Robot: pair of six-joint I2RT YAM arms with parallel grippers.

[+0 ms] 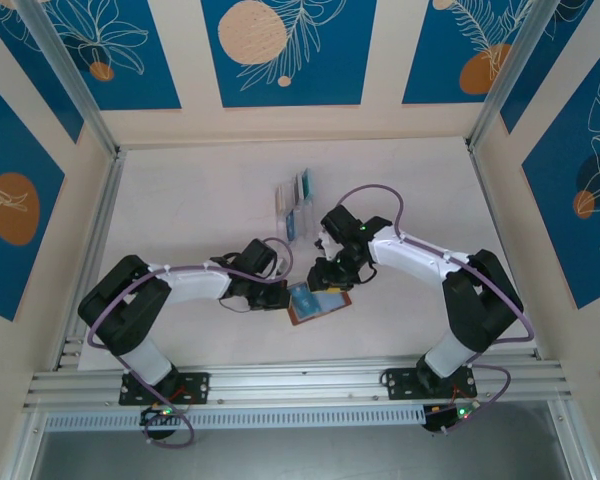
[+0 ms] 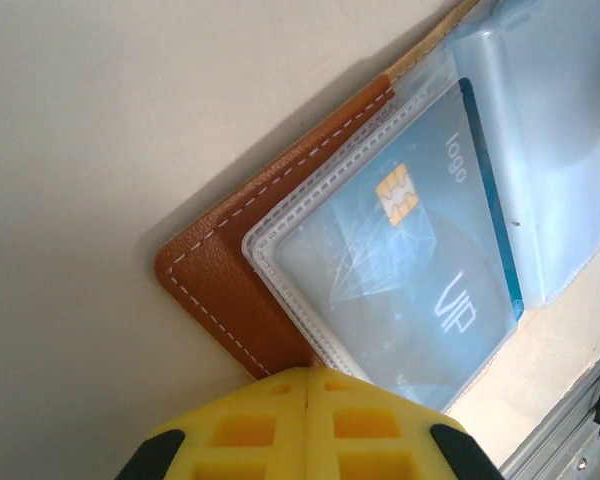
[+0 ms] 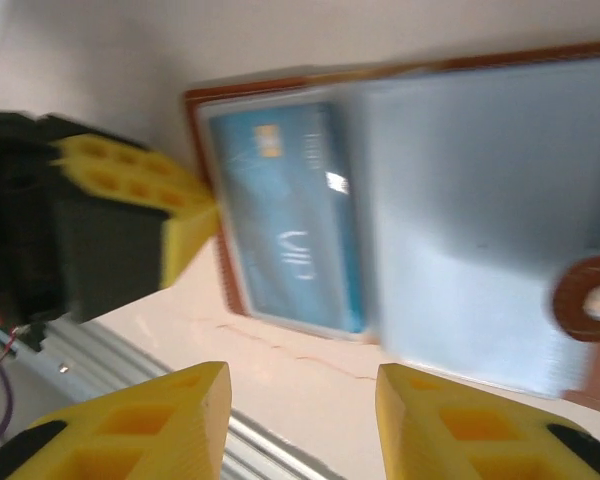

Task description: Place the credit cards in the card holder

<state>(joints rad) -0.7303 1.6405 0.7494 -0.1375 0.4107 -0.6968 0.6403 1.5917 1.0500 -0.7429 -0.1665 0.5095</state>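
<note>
1. Top: we see the card holder (image 1: 318, 303) open on the worktop (image 1: 200, 200), btw. left fingers (image 1: 276, 296) & right fingers (image 1: 332, 283); more cards (image 1: 300, 188) stand in a clear rack (image 1: 292, 215) farther back.
2. L wrist: left fingers pressed together, tips touching holder's brown edge; a teal card (image 2: 400, 270) sits in its clear pocket.
3. R wrist: right fingers spread, holding nothing, near holder.

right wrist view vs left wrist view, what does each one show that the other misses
Right wrist adds the snap tab, the wide pale pocket flap, the left hand touching the holder's edge, and the right hand open with nothing between its fingers. Left wrist adds the white stitching and a crisp look at the gold chip. Both share the brown card holder with a blue VIP card in its clear pocket.
</note>
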